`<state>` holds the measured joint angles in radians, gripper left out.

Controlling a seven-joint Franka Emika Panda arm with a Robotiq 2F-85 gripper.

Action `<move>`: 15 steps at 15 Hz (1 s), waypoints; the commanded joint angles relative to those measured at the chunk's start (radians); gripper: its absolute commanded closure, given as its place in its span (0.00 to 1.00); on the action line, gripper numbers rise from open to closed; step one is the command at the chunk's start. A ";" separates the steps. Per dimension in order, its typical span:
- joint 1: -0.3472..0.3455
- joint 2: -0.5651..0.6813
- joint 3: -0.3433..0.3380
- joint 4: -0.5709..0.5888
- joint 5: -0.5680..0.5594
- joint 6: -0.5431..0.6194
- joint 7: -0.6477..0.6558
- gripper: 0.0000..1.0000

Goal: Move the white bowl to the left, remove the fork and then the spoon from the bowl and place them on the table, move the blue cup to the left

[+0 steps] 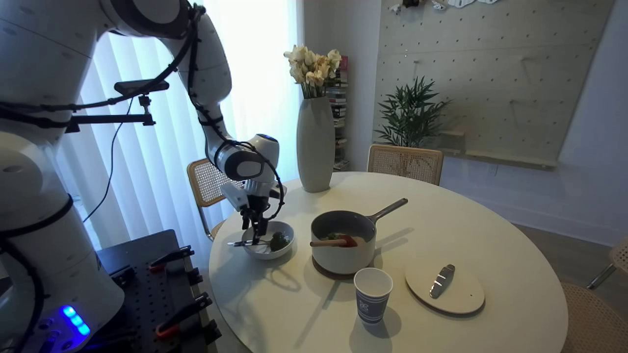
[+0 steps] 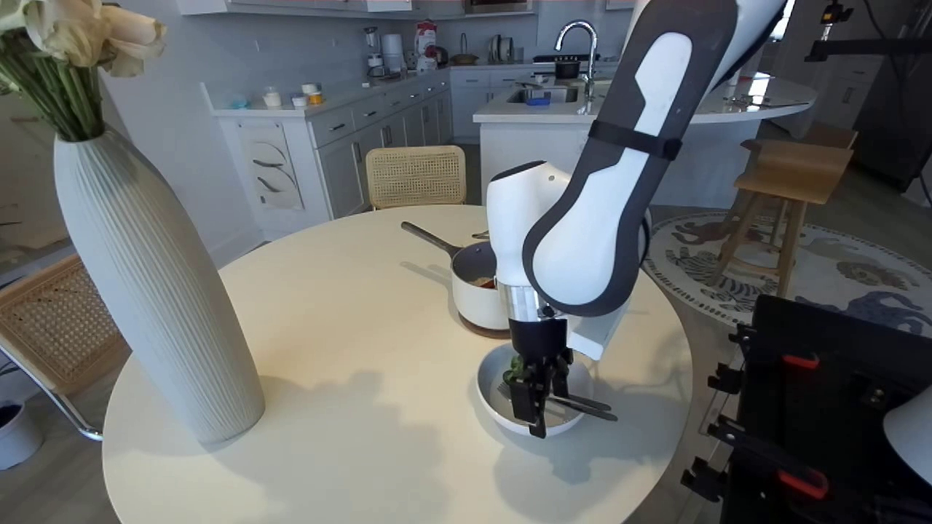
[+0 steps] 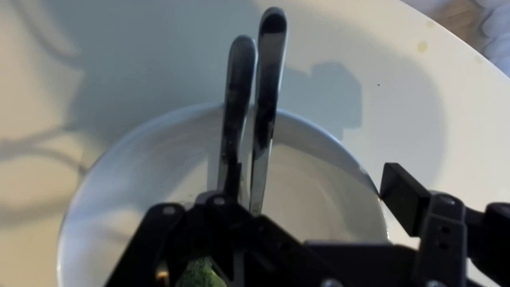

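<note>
White bowl (image 3: 119, 179) partly behind spread claw (image 3: 316, 183), cutlery (image 3: 271, 63) heads largely hidden in wrist view.

Daylight floods through the far-left blinds (image 1: 255, 73) in an exterior view, bleaching them white; the pegboard (image 1: 481, 93) at right sits dim. Blue lights (image 1: 76, 320) glow at near left. Soft shadows lie on the table (image 2: 313, 291) in both exterior views. Wide-angle distortion leans the vase (image 2: 156, 291) in an exterior view. In the soft wrist view, bluish shadow tints the white bowl (image 3: 175, 155); the cutlery handles (image 3: 271, 52) glint.
</note>
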<state>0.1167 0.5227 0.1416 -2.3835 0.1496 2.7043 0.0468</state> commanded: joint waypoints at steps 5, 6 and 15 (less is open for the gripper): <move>0.012 0.034 -0.005 0.039 0.001 0.011 0.039 0.12; 0.011 0.038 -0.005 0.043 0.003 0.011 0.039 0.13; -0.003 0.060 0.000 0.071 0.013 -0.004 0.044 0.00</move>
<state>0.1157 0.5776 0.1402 -2.3286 0.1496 2.7043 0.0635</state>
